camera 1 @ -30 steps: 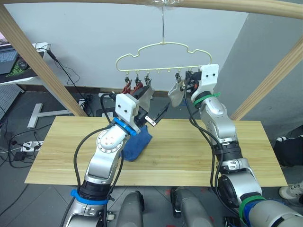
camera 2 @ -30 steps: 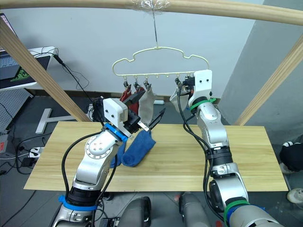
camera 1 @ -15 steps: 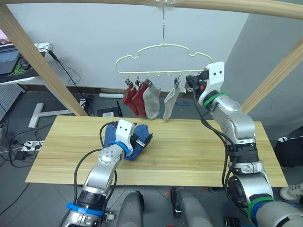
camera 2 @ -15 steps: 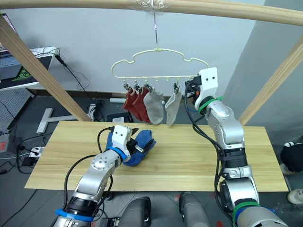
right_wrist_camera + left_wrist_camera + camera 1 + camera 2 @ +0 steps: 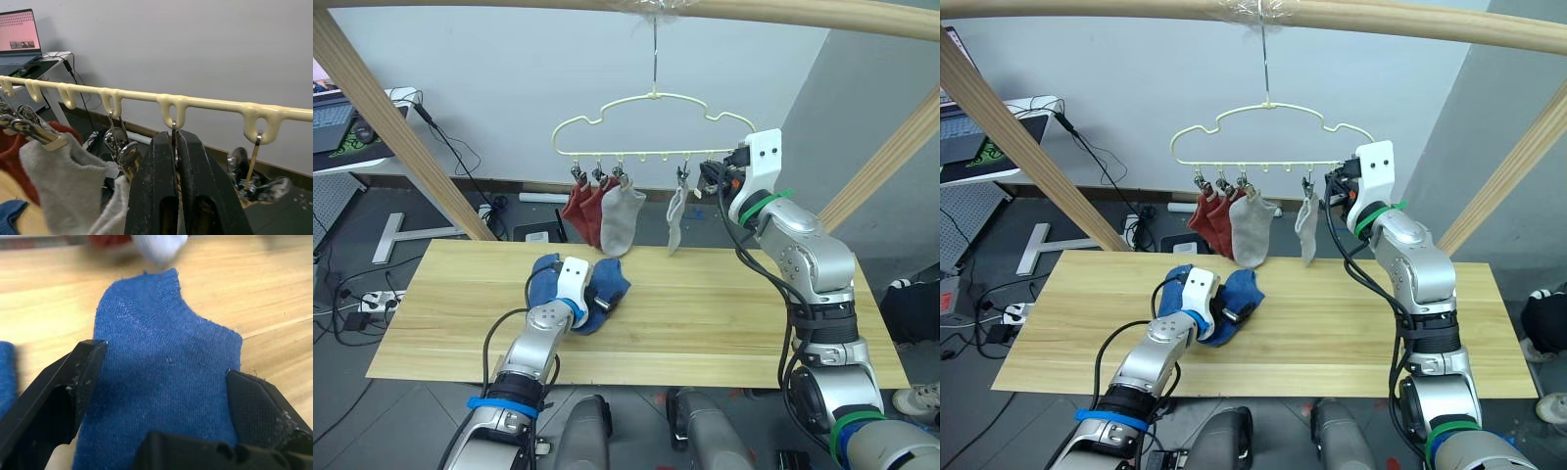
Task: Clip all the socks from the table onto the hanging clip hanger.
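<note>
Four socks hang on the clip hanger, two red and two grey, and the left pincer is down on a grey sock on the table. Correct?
Not quite: the sock under the left pincer is blue, not grey. The left wrist view shows the blue sock between its open fingers on the table. The clip hanger count holds.

Head stereo pair: high, facing forward-down, sharing desk (image 5: 724,304) and clip hanger (image 5: 651,122). Left wrist: close over blue sock (image 5: 161,377). Right wrist: close under hanger rail.

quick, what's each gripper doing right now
Left gripper: open, fingers either side of a blue knit sock on the table.
Right gripper: shut on a small metal clip of the pale yellow hanger.
</note>
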You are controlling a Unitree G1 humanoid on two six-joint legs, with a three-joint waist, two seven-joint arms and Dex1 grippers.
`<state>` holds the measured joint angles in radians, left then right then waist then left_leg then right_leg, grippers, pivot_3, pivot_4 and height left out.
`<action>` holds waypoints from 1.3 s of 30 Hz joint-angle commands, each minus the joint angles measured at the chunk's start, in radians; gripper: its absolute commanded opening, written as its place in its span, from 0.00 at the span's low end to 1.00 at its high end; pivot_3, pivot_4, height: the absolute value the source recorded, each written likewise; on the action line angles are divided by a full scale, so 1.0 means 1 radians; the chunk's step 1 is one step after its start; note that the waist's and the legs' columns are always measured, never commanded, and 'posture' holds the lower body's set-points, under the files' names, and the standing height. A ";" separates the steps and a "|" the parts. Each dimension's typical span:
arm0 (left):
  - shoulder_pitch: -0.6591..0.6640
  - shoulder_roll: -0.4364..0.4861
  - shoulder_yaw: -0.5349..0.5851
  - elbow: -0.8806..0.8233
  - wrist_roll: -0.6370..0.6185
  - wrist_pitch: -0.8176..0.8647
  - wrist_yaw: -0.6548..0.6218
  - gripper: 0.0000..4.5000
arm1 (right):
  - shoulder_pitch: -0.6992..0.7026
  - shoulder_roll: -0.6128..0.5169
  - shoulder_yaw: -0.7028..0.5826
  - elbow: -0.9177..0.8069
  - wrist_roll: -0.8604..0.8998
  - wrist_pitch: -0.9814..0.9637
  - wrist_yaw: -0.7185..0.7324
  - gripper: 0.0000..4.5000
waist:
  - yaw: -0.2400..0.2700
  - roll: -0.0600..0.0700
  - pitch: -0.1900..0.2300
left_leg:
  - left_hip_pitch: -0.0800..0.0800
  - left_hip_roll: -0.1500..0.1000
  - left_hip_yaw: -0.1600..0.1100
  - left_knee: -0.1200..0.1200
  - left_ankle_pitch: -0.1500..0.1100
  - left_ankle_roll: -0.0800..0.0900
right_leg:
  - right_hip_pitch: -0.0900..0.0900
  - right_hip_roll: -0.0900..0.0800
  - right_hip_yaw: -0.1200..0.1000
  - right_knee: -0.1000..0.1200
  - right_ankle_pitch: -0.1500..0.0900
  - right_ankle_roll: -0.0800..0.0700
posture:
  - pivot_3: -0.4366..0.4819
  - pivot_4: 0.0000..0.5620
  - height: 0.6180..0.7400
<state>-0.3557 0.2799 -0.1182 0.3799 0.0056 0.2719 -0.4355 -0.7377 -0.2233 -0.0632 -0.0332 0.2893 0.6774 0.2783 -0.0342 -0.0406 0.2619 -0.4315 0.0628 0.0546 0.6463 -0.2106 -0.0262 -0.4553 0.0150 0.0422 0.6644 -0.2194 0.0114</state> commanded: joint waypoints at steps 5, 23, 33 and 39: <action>0.003 0.011 -0.048 0.041 0.026 -0.053 -0.059 0.60 | 0.015 -0.039 -0.041 -0.061 0.022 0.054 -0.001 0.00 | -0.001 0.000 0.000 | 0.000 0.000 0.000 0.000 0.000 0.000 | 0.000 -0.001 0.000 0.000 0.000 0.000 | 0.36 0.57 1.00; 0.071 -0.098 -0.057 -0.426 -0.222 0.036 -0.247 0.01 | -0.147 0.029 -0.376 0.012 0.331 0.542 -0.163 0.00 | -0.003 0.000 0.000 | -0.001 0.001 0.000 0.000 0.000 0.000 | 0.001 -0.003 0.000 -0.002 0.000 0.001 | 0.36 0.48 1.00; -0.067 -0.113 -0.171 -0.494 -0.135 0.000 -0.219 0.01 | -0.216 0.072 -0.512 0.013 0.419 0.766 -0.271 0.00 | -0.007 0.000 0.000 | -0.001 -0.001 -0.002 -0.001 0.000 0.000 | 0.001 0.000 0.000 -0.003 -0.001 0.001 | 0.40 0.44 1.00; -0.079 -0.127 -0.157 -0.490 -0.119 -0.036 -0.176 0.01 | -0.207 0.078 -0.509 -0.012 0.434 0.798 -0.282 0.00 | -0.007 0.000 0.000 | -0.002 -0.001 -0.003 -0.001 0.000 0.000 | 0.001 0.000 0.000 -0.003 -0.001 0.001 | 0.40 0.43 1.00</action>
<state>-0.4188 0.1598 -0.2770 -0.0748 -0.1215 0.2722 -0.6208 -0.9596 -0.1411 -0.5585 -0.0233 0.7277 1.4548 0.0177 -0.0407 -0.0403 0.2614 -0.4332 0.0616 0.0519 0.6453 -0.2105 -0.0258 -0.4543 0.0146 0.0416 0.6613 -0.2200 0.0123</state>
